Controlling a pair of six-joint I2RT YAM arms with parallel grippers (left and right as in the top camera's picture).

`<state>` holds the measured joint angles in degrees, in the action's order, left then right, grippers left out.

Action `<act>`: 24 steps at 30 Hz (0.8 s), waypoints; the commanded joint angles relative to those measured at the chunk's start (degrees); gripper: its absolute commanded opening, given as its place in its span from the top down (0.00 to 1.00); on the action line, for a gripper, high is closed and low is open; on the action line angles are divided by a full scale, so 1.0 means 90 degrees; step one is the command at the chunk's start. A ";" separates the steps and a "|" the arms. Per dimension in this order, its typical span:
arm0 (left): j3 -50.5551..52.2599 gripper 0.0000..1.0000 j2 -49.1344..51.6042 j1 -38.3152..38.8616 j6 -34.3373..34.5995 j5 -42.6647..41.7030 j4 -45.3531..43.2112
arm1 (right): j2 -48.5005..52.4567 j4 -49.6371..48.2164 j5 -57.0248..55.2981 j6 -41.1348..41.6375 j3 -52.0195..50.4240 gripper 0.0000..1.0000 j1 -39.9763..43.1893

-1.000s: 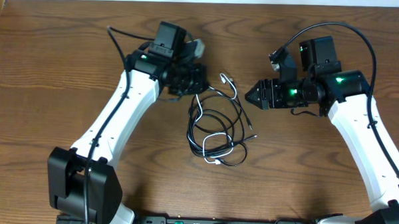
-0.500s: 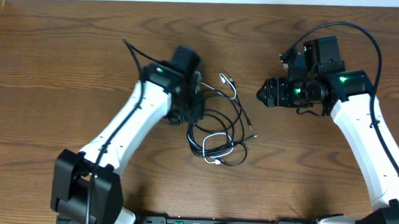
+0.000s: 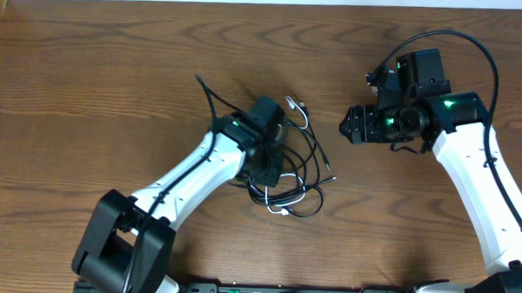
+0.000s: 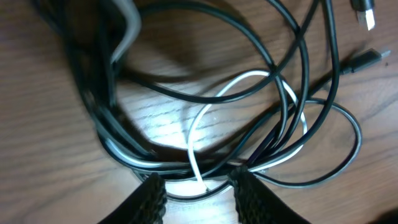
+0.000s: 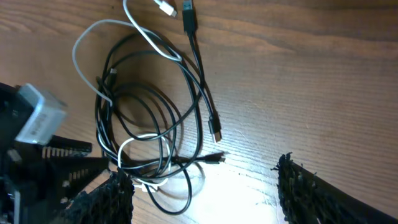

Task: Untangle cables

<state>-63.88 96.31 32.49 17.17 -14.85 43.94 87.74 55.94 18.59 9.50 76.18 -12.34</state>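
Tangled cables in a heap mid-table, the left pincer right on them.
It stood released, tips parted, the white cable running between them among the black cables. The right pincer hung well apart, released and empty.

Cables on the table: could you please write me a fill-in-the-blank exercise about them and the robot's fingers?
The cables lie tangled on a ___ table.
Besides the white cable, the others are ___.
The left arm's fingers hang over the tangle; the right arm's fingers hold ___.
Missing words: wooden; black; nothing.
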 commanded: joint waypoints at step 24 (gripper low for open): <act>0.1236 0.66 0.0301 0.0257 0.0073 0.0539 -0.1486 | 0.0002 0.0182 -0.0053 -0.0209 0.0010 0.26 0.0034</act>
<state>-53.36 97.71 34.79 17.85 -10.17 30.48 87.72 57.47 18.35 8.47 76.18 -12.34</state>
